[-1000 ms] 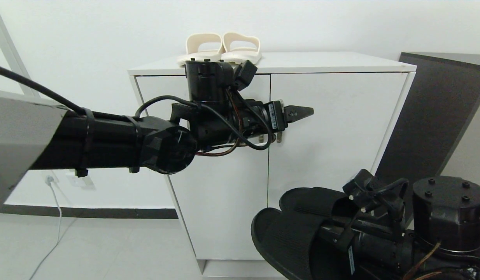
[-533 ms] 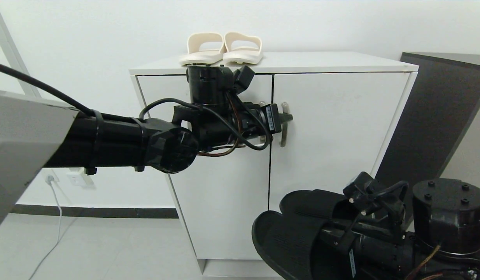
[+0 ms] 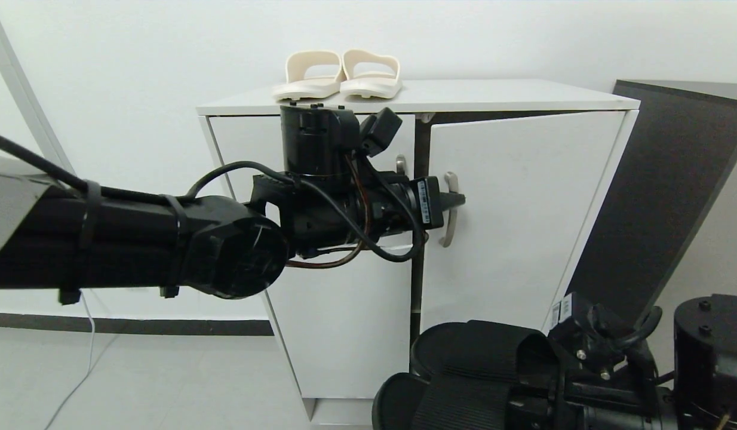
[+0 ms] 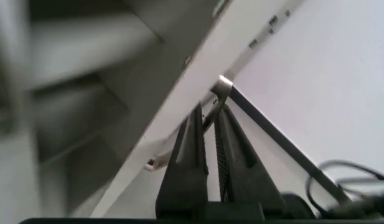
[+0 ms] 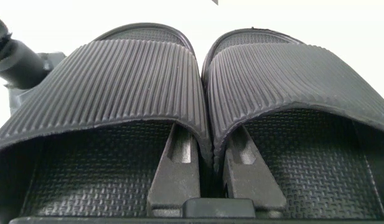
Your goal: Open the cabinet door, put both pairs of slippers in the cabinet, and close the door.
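Observation:
A white two-door cabinet (image 3: pixel 512 95) stands ahead, with a cream pair of slippers (image 3: pixel 338 74) on its top. Its right door (image 3: pixel 518 209) is ajar, and a dark gap shows along its inner edge. My left gripper (image 3: pixel 455 200) is shut on that door's metal handle (image 3: pixel 449 230); in the left wrist view its fingers (image 4: pixel 192 146) pinch the handle (image 4: pixel 221 87), and the cabinet's inside shows behind the door edge. Low at the right, my right gripper (image 5: pixel 210 165) is shut on the touching inner edges of the black pair of slippers (image 3: pixel 464 370), with its fingers (image 5: pixel 176 165) under the straps.
The left door (image 3: pixel 338 322) is shut, and its handle (image 3: pixel 400 164) peeks out behind my left wrist. A dark grey panel (image 3: pixel 673 179) stands close to the cabinet's right side. A white cable (image 3: pixel 88 352) hangs to the grey floor at the left.
My left gripper drew back from beyond the handle, shut on it and pulled; the right door went from shut to ajar. My right arm shifted a little with the black slippers.

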{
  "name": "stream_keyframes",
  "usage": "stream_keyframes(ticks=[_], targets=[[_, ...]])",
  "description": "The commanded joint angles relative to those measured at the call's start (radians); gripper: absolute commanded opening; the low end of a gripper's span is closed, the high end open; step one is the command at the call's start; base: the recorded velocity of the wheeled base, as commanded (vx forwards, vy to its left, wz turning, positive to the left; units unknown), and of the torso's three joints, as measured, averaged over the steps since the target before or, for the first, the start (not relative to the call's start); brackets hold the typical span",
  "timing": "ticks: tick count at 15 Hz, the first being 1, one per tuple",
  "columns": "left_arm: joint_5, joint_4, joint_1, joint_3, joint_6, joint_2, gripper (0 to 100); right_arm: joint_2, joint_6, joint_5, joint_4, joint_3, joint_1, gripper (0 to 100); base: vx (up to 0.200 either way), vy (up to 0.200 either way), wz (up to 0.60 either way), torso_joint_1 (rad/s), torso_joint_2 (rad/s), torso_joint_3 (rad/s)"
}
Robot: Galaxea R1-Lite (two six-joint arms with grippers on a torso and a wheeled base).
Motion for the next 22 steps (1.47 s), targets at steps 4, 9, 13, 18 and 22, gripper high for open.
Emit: stream_keyframes(ticks=[4, 9, 13, 18, 22], targets=[[0.004, 0.001, -0.014, 0.123, 0.007, -0.129, 0, -0.024, 0.0, 0.014, 0.001, 0.014, 0.004, 0, 0.0, 0.0, 0.0, 0.0, 0.0, 0.0], [0.018, 0.001, -0.016, 0.29, 0.007, -0.299, 0, -0.016, 0.0, 0.014, 0.001, 0.014, 0.004, 0, 0.0, 0.0, 0.0, 0.0, 0.0, 0.0], [0.018, 0.003, -0.01, 0.37, 0.019, -0.419, 0, -0.001, -0.002, 0.011, -0.001, 0.013, 0.005, 0, 0.0, 0.0, 0.0, 0.0, 0.0, 0.0], [0.014, -0.028, 0.03, 0.32, 0.018, -0.331, 0, -0.005, -0.002, 0.01, -0.001, 0.014, 0.027, 0, 0.0, 0.0, 0.0, 0.0, 0.0, 0.0], [0.011, -0.12, 0.081, 0.248, 0.013, -0.196, 0, -0.007, -0.025, 0.01, -0.001, 0.016, 0.03, 0, 0.0, 0.0, 0.0, 0.0, 0.0, 0.0]])
